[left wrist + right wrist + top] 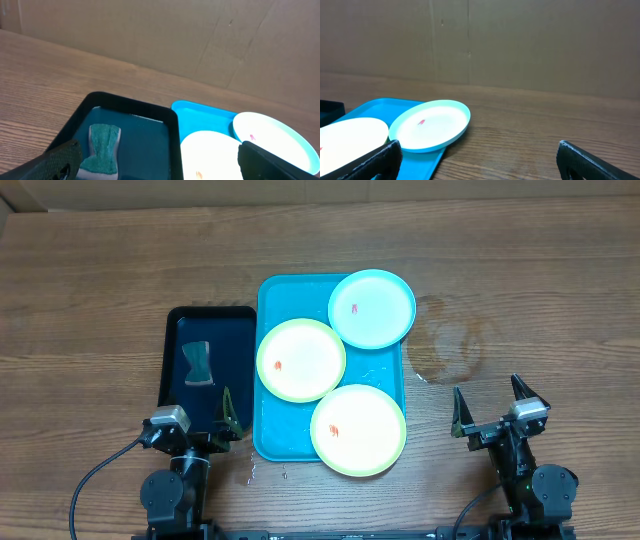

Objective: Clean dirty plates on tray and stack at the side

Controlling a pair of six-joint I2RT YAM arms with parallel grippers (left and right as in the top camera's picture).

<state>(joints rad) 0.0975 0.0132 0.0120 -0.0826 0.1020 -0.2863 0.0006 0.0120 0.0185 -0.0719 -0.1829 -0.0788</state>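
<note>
Overhead, three smeared plates (pixel 300 360) on the tray (pixel 285 295).

A wood-grain table (pixel 560 290) filled the space, evenly lit, with a faint ring mark (pixel 452 348) on its right half. Behind it stood a plain brown cardboard wall (pixel 520 45), creased vertically.

Robot test bench: wood-grain table (pixel 90 280) walled by cardboard (pixel 520 45).
</note>
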